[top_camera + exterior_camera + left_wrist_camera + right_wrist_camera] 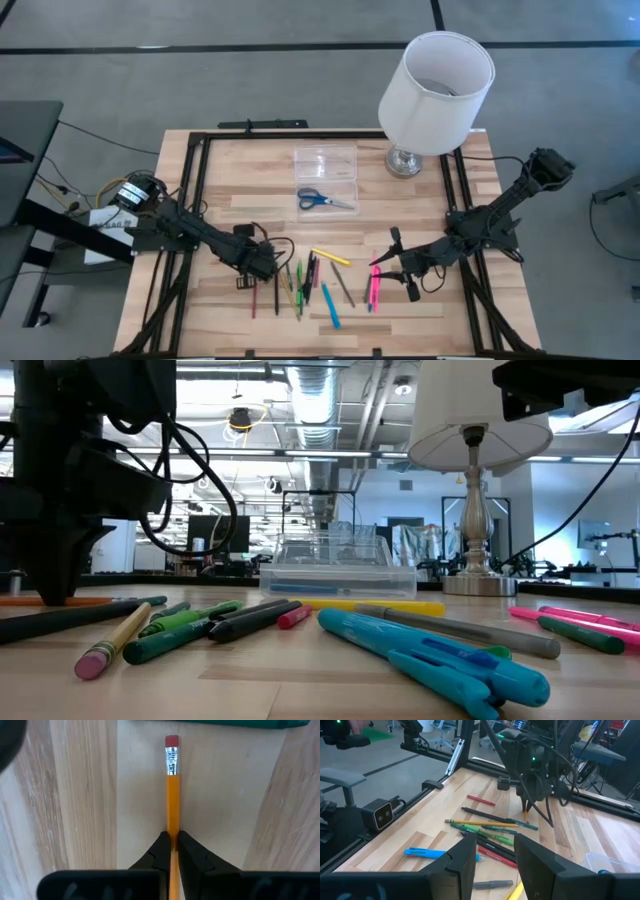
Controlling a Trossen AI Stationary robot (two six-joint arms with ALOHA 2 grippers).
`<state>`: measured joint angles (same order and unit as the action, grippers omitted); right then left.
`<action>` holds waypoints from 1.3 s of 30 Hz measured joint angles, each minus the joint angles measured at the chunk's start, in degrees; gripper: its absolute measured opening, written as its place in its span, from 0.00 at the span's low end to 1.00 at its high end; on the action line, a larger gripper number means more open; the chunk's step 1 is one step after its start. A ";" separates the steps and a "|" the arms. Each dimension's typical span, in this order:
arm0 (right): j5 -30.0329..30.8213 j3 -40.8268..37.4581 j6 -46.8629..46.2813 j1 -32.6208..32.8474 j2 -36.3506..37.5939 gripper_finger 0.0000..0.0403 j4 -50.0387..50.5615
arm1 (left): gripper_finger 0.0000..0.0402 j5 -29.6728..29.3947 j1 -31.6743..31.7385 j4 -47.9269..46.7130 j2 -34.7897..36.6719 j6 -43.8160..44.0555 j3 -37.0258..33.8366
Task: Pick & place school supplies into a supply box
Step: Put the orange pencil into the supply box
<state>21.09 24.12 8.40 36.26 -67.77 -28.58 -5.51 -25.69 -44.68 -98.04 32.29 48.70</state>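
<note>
An orange pencil (172,795) with a red eraser lies on the wooden table, and my left gripper (173,836) stands over it, pointing down and shut on it. In the high view that gripper (262,265) is at the left end of a scatter of pens and pencils (300,280). My right gripper (492,865) hovers open above the table near the pink markers (375,285), with nothing between its fingers. The clear supply box (325,163) stands at the far middle, and the blue-handled scissors (325,200) lie in its near part. My left gripper pinches the orange pencil's shaft (173,827) between its two fingertips, some way back from the eraser end (171,741). The fingers come from above, pointing down, and lie across the pencil. The pencil lies flat on the table (75,810).
A lamp with a white shade (435,95) stands at the far right of the table, beside the box. A yellow pencil (332,257), a blue pen (330,305) and a grey pen (343,285) lie between the two grippers. A black frame (190,190) borders the table.
</note>
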 joint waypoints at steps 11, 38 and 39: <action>0.01 0.00 0.15 -0.01 0.00 0.31 0.04 | 0.00 -5.38 -0.30 0.28 3.70 2.14 0.54; 0.01 -0.02 0.11 -0.01 0.00 0.31 0.11 | 0.11 -32.83 2.29 -19.86 9.21 14.64 -2.43; 0.01 -0.02 0.11 -0.01 0.00 0.31 0.04 | 0.15 -33.54 3.94 -19.66 10.96 14.77 -3.26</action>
<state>21.10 24.10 8.51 36.25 -67.77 -28.54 -39.05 -21.75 -64.33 -87.08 47.06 45.44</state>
